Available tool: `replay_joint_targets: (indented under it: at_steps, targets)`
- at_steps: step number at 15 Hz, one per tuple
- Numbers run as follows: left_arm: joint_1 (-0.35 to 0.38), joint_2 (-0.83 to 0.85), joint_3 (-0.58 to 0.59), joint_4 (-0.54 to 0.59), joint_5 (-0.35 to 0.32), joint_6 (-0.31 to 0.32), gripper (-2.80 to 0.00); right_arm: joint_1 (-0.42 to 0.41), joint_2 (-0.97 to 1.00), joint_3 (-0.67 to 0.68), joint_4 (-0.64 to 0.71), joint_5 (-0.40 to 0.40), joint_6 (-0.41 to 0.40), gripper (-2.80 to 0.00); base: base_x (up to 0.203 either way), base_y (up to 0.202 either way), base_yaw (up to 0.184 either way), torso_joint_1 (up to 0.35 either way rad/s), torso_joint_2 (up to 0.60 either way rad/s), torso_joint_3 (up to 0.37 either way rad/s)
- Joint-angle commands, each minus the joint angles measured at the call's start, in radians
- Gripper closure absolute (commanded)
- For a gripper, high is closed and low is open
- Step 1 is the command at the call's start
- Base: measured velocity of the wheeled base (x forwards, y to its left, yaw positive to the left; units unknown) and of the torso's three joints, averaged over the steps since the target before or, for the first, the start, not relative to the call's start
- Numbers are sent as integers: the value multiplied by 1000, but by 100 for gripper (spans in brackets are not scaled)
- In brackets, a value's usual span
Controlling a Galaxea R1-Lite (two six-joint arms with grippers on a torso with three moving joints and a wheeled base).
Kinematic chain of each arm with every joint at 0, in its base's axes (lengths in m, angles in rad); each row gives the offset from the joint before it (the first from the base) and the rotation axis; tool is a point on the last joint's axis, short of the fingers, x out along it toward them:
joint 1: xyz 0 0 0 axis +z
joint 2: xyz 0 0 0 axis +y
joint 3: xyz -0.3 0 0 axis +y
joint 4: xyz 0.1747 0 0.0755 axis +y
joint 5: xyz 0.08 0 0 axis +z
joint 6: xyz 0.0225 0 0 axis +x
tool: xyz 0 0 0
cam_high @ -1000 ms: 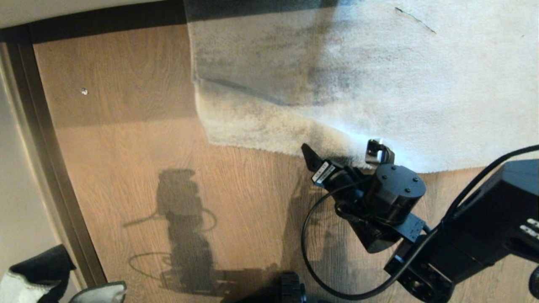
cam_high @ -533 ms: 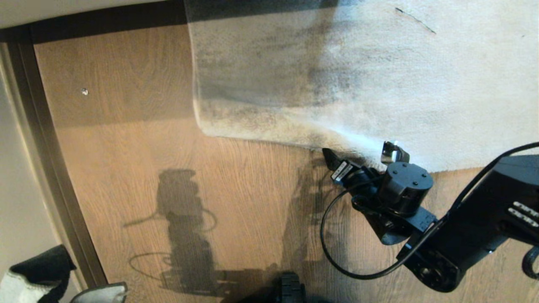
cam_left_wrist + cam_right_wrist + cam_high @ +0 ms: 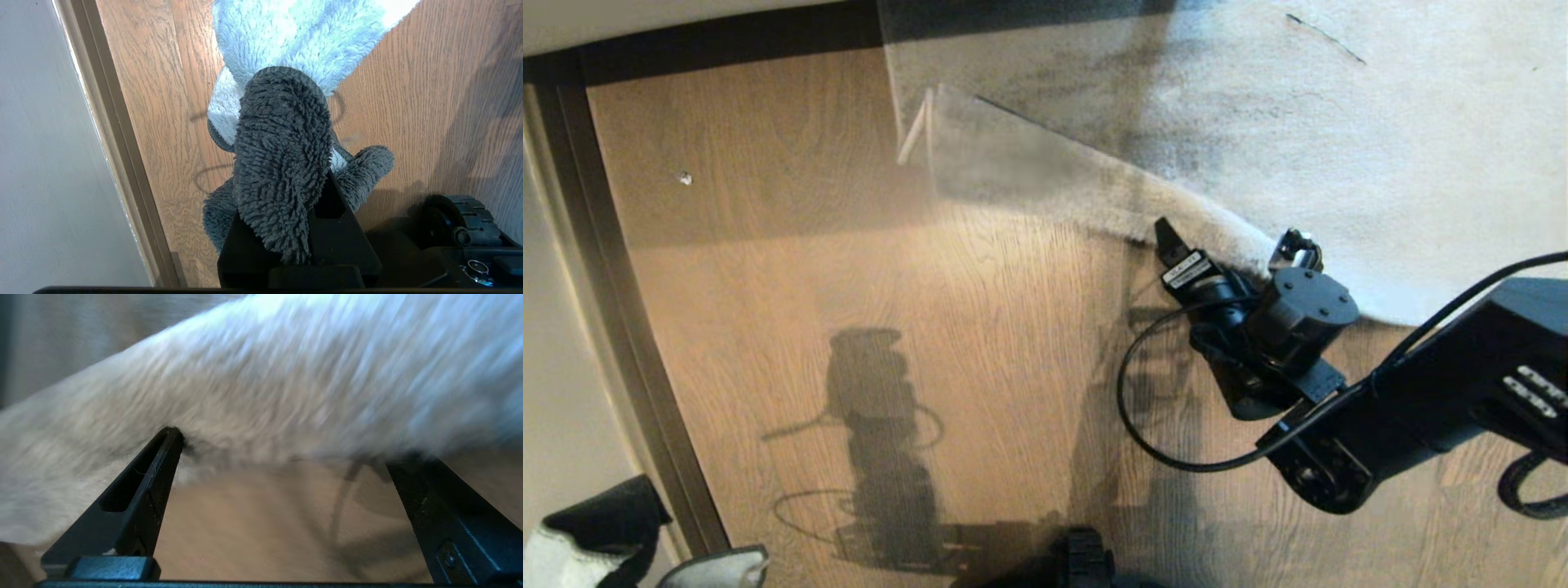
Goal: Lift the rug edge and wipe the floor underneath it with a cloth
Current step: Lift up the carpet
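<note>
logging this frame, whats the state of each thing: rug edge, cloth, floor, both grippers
rug edge: raised off the floor and folded back, resting on the right gripper's fingers
right gripper: fingers wide open, pushed under the rug edge, nothing clamped
cloth: clamped in the left gripper, hanging above the floor
left gripper: shut on the cloth, parked beside the skirting
floor: partly uncovered, cloth not touching it

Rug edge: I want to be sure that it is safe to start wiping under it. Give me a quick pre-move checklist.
1. Rug edge off the floor: ok, raised and folding back.
2. Right gripper clamped on the rug: not ok, fingers spread wide under the edge.
3. Cloth held in the left gripper: ok.
4. Cloth at the exposed floor: not ok, parked far left by the skirting.
5. Dirt under the rug: cannot tell.
</note>
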Motion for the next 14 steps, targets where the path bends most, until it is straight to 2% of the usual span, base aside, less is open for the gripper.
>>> replay_joint_targets:
  at_steps: [1, 5, 14]
  targets:
    - [0, 0, 0, 0, 0, 0, 0, 63, 27, -63, -33, 16, 12, -280, 0, 0, 0, 0, 0, 0]
    - [0, 0, 0, 0, 0, 0, 0, 128, 38, -98, -26, 14, 28, -280, 0, 0, 0, 0, 0, 0]
    - [0, 0, 0, 0, 0, 0, 0, 173, 49, -279, 27, 21, 28, -280, 0, 0, 0, 0, 0, 0]
